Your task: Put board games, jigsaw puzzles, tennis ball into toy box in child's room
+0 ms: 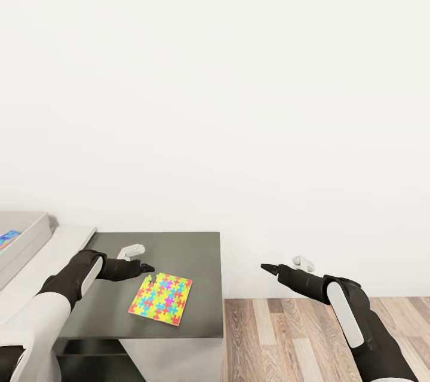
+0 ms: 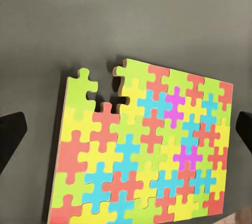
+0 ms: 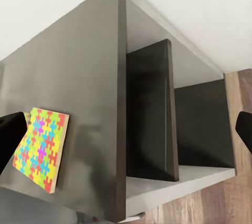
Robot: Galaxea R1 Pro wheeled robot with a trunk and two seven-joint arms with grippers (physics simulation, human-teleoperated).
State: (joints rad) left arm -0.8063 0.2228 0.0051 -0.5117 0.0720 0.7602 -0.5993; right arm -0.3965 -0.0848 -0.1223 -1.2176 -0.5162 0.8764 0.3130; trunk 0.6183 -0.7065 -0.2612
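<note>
The left hand (image 1: 147, 268) is hovering with jaws spread wide, holding nothing, just above the jigsaw puzzle (image 1: 160, 298), which is lying flat on the dark counter (image 1: 197, 250). The puzzle is looking thin, light and stiff; pinching its edge seems best.

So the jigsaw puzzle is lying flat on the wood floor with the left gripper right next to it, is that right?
Not quite. The jigsaw puzzle lies flat on the dark grey side unit, not on the wood floor. The head view shows this, and the left gripper is indeed right next to it.
</note>
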